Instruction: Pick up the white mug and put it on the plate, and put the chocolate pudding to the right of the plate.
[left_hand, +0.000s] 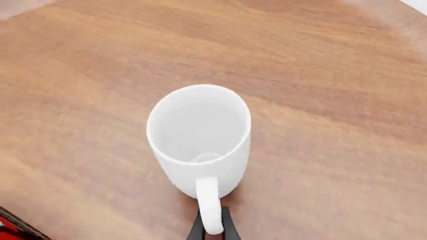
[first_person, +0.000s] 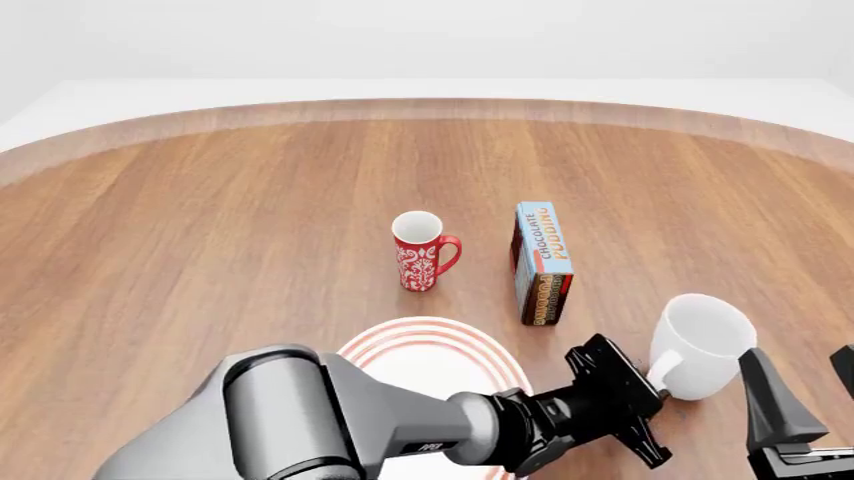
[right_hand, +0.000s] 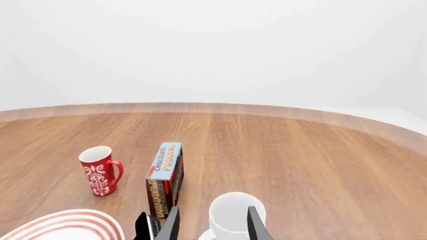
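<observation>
The left claw (first_person: 638, 392) pinches the white mug (first_person: 699, 345) by its handle, just ahead of its tips on the worktop (first_person: 200, 230). The right claw (right_hand: 212, 225) hangs wide nearby. Glazed ceramic, probably slippery and brittle; the rim wall seems the surer grip.

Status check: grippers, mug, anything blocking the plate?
Left gripper shut on white mug handle. Right gripper open, idle by mug. Mug not on plate. Pudding stands behind plate; left arm over it.

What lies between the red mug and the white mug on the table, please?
In the front view, the chocolate pudding box stands between the red mug and the white mug.
</observation>
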